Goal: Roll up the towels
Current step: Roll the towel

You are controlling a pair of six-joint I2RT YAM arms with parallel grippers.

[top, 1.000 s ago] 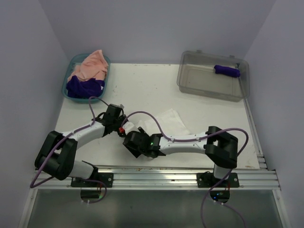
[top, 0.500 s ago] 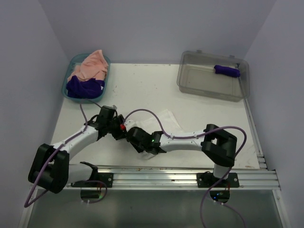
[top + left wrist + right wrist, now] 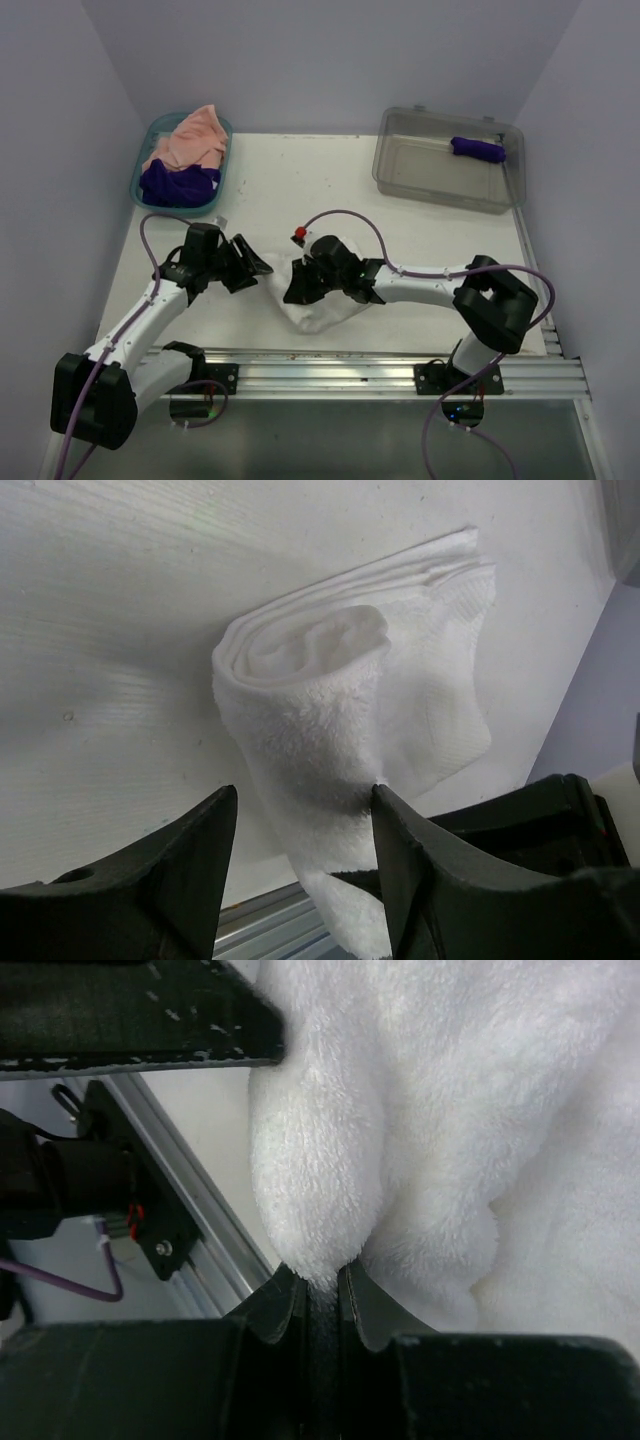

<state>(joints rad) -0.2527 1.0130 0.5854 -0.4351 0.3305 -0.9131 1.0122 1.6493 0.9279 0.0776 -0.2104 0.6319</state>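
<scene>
The white towel (image 3: 322,308) is bunched and partly rolled near the table's front edge; in the left wrist view the white towel (image 3: 340,700) shows a loose rolled end. My right gripper (image 3: 297,287) is shut on a fold of it, and the fingertips (image 3: 283,1295) pinch white pile. My left gripper (image 3: 260,266) stands open at the towel's left edge, and between its fingers (image 3: 190,860) lies part of the bunched towel. A peach-pink towel (image 3: 190,135) and a dark purple towel (image 3: 178,183) lie in the teal basket. A purple roll (image 3: 478,150) rests in the clear bin.
The teal basket (image 3: 139,187) stands at the back left, the clear grey bin (image 3: 420,175) at the back right. The metal rail (image 3: 380,362) runs along the front edge just below the towel. Purple cables loop over both arms.
The left gripper has opened and drawn back to the left. The right gripper has shut on the white towel, bunching it up.
</scene>
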